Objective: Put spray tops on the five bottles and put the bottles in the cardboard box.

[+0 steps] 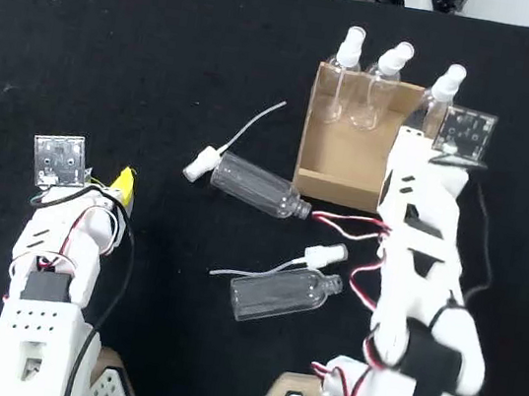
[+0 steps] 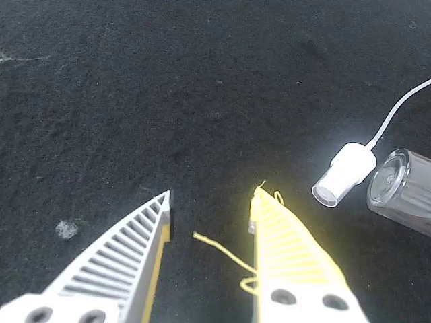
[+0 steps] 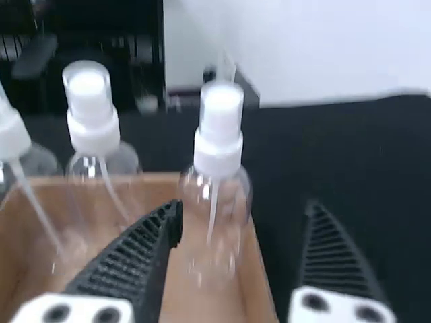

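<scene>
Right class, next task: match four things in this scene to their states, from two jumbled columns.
1 brown cardboard box
2 yellow-and-white left gripper
3 black right gripper
4 clear plastic bottle nearest the arms

A lying uncapped on its side
B open above black cloth
C contains upright capped bottles
D open, facing a capped bottle

Pairs: 1-C, 2-B, 3-D, 4-A

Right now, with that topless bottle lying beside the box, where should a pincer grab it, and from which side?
Probably mid-body on the lying bottle, coming down from above and closing across its round width. It lies flat on the table, both long sides free, and a middle hold leaves its open neck, pointing toward the cardboard box, clear for the spray top beside it.
</scene>
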